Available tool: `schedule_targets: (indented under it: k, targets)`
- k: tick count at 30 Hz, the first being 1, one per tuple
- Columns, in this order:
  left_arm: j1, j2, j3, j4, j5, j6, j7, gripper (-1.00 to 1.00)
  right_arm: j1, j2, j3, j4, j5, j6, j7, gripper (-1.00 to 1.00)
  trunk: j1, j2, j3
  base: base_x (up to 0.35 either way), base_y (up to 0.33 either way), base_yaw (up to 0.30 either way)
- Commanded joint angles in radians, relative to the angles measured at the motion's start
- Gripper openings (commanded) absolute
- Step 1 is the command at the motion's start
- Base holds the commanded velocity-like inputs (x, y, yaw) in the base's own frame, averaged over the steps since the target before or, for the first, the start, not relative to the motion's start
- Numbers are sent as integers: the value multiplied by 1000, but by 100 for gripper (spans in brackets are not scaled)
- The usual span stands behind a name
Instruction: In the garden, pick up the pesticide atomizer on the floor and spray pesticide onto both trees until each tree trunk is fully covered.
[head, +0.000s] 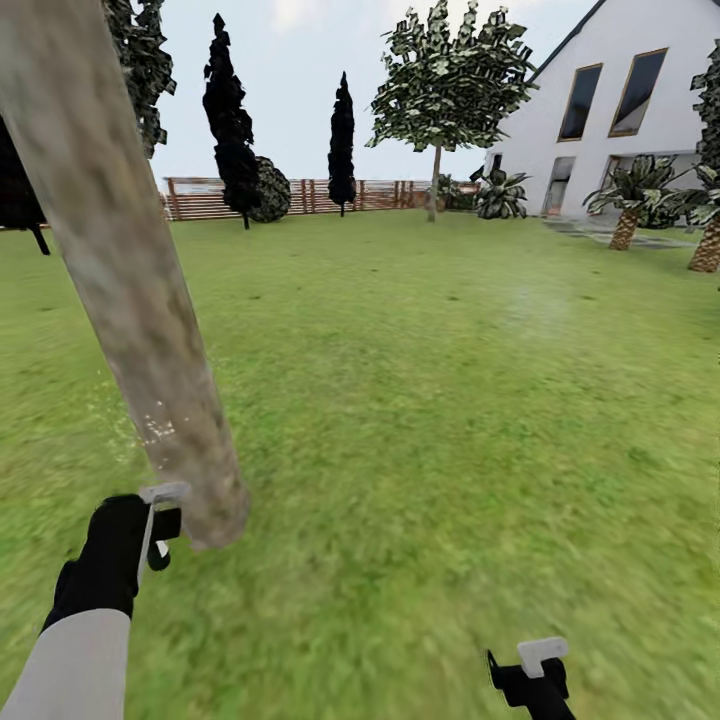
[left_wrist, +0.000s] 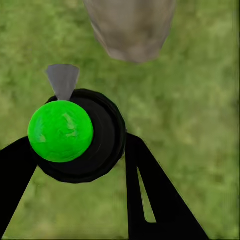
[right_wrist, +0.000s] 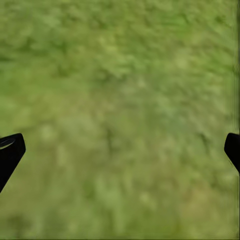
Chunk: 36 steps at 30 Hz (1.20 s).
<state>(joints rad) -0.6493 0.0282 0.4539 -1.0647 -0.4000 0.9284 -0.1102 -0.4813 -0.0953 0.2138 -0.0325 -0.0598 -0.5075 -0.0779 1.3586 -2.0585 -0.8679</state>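
Observation:
A thick mottled grey-brown tree trunk (head: 130, 300) rises from the grass right in front of me at the left, and its base (left_wrist: 131, 27) appears in the left wrist view. My left gripper (head: 150, 535) is shut on the pesticide atomizer (left_wrist: 65, 131), a round black body with a bright green top. Its grey nozzle (head: 163, 492) points at the foot of the trunk, close to it. Pale specks cling to the bark low down. A second leafy tree (head: 436, 180) stands far off by the fence. My right gripper (head: 530, 680) hangs open over bare grass (right_wrist: 120, 100).
Lawn stretches ahead to a brown slat fence (head: 320, 195). Dark column-shaped trees (head: 228, 120) stand along it. A white house (head: 620, 110) and scaly palms (head: 628, 225) fill the far right.

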Motion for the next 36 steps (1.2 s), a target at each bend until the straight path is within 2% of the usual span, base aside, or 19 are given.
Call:
schedule_targets:
  k: [1, 6, 21, 28, 36]
  targets:
    - [21, 5, 8, 8, -2, -25, -11, -100, 0, -1, 9, 0, -6, -2, -3, 100, 0, 0, -1, 95, -273, 1]
    - [37, 7, 17, 18, 4, -59, -11, -100, 0, 0, 9, -1, -6, -3, -3, 100, 0, 0, -1, 154, -273, 18]
    - [37, 4, 6, 17, 3, -63, -11, -100, 0, 1, 9, 0, -6, -3, -4, 100, 0, 0, -1, 121, -297, 266]
    - [37, 1, 6, 17, 3, -63, -10, -100, 0, 1, 9, 0, -6, -3, -3, 100, 0, 0, -1, 131, -308, 42]
    - [37, 2, 11, 17, 3, -63, -9, -100, 0, 2, 9, 0, -6, -3, -3, 100, 0, 0, -1, 98, -308, 251]
